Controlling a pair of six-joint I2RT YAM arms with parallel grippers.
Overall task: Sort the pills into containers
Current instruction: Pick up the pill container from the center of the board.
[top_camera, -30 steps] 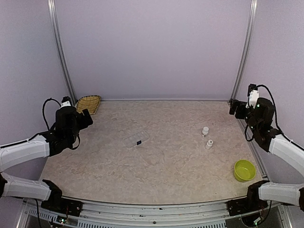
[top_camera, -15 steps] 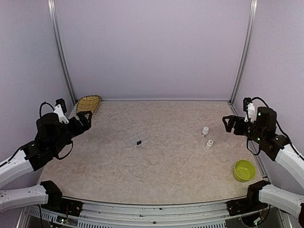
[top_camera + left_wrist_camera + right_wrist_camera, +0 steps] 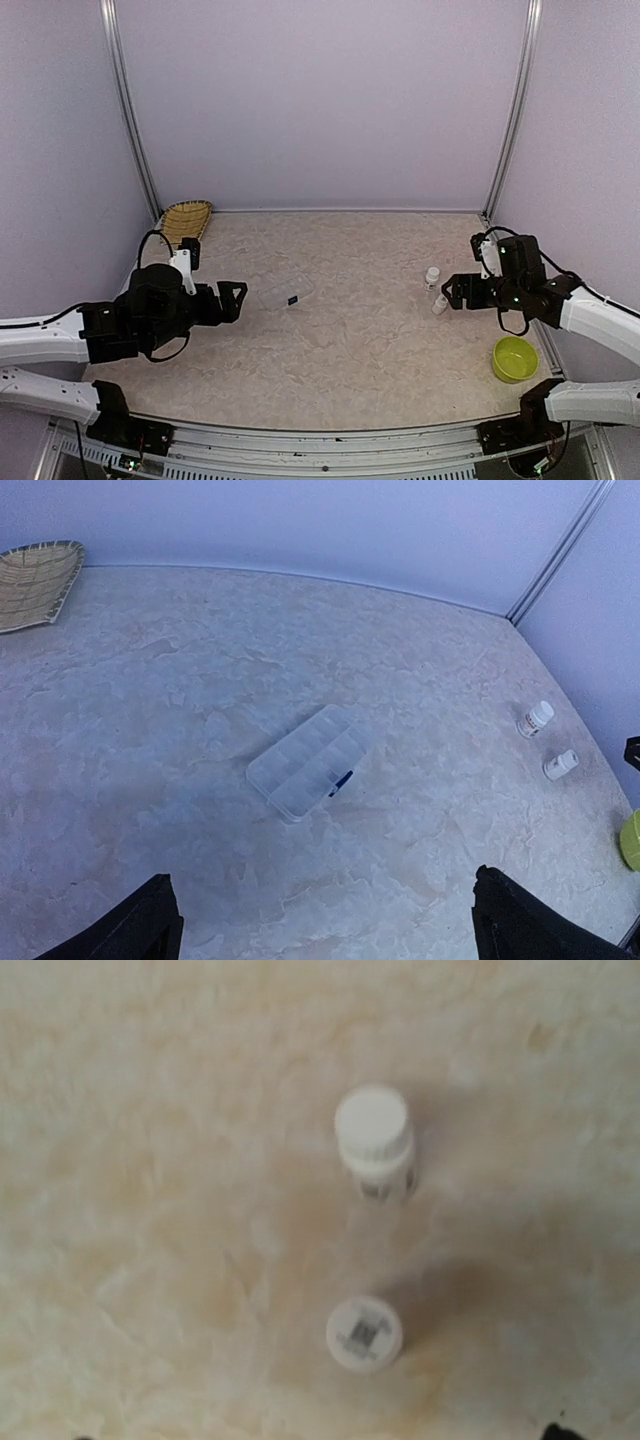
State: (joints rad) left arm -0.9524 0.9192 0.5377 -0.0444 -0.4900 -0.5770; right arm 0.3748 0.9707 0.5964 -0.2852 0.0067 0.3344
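- Table point(image 3: 350, 350): one, pale marbled top, carrying everything below.
- Organizer box point(image 3: 287, 293): one, clear, flat and oblong, lying askew near the table's middle, a little toward the left edge; touched by neither arm.
- Pills: too small to count; one dark blue speck point(image 3: 341, 780) shows at the box's long side, whether inside a cell cannot be told.
- White bottles: two, upright and capped, near the right edge, one point(image 3: 432, 276) farther back, one point(image 3: 440, 303) nearer, slightly apart.
- Bowl point(image 3: 514, 358): one, yellow-green, by the near right corner.
- Woven basket point(image 3: 187, 218): one, at the far left corner.
- Left gripper point(image 3: 236, 300): one, fingers spread wide, holding nothing, left of the box.
- Right gripper point(image 3: 452, 294): one, fingers apart, holding nothing, just beside the nearer bottle.
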